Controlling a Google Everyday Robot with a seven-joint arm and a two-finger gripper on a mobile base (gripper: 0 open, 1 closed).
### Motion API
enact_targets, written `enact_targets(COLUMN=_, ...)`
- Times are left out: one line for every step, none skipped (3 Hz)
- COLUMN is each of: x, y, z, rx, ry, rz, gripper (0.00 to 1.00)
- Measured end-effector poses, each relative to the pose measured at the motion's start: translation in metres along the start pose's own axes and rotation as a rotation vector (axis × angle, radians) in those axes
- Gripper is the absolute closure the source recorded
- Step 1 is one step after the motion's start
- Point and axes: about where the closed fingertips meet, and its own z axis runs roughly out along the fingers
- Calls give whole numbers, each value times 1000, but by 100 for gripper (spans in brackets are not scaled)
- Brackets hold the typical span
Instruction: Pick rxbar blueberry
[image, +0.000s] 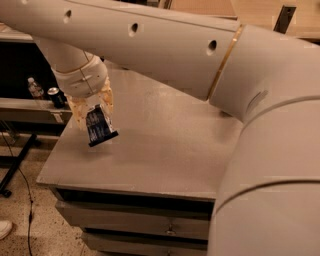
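The rxbar blueberry (99, 127) is a dark navy-blue flat bar with white print. It hangs tilted in my gripper (93, 109), lifted a little above the left part of the grey table top (165, 145). My gripper is shut on the bar's upper end, with its tan fingers (106, 99) on either side of it. The big white arm crosses the top of the camera view and fills the right side.
A dark can (56, 97) and a clear bottle (35, 88) stand on a low shelf left of the table. Drawers (150, 227) sit under the table's front edge. A black stand leg (17, 165) lies on the speckled floor at left.
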Motion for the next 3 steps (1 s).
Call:
enact_targets(x=-6, y=-15, z=-17, rx=24, ry=-48, rz=12, gripper=100)
enact_targets(x=-10, y=-24, z=-29, rx=42, ry=-83, rz=16, gripper=100)
enact_targets(x=-13, y=-32, z=-40, rx=61, ry=-115, rz=13, gripper=100)
